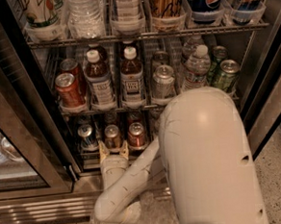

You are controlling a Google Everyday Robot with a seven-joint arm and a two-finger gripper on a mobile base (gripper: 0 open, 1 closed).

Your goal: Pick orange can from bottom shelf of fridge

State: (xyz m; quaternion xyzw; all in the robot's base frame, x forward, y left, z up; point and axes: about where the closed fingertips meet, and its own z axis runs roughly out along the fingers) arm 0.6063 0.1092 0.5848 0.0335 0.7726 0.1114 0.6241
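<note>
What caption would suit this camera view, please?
Open gripper at the orange can on the bottom shelf of the fridge.

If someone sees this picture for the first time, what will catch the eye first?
The bulky white arm fills the lower right foreground, hiding part of the fridge. Its claw, open, sits at the front of the bottom shelf, just below the orange can, which stands between a blue-and-silver can and a red can.

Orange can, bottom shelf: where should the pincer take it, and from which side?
I'd take the orange can by its body, straight in from the front: it stands upright between a blue-and-silver can and a red can. The pincer sits open just in front of it.
</note>
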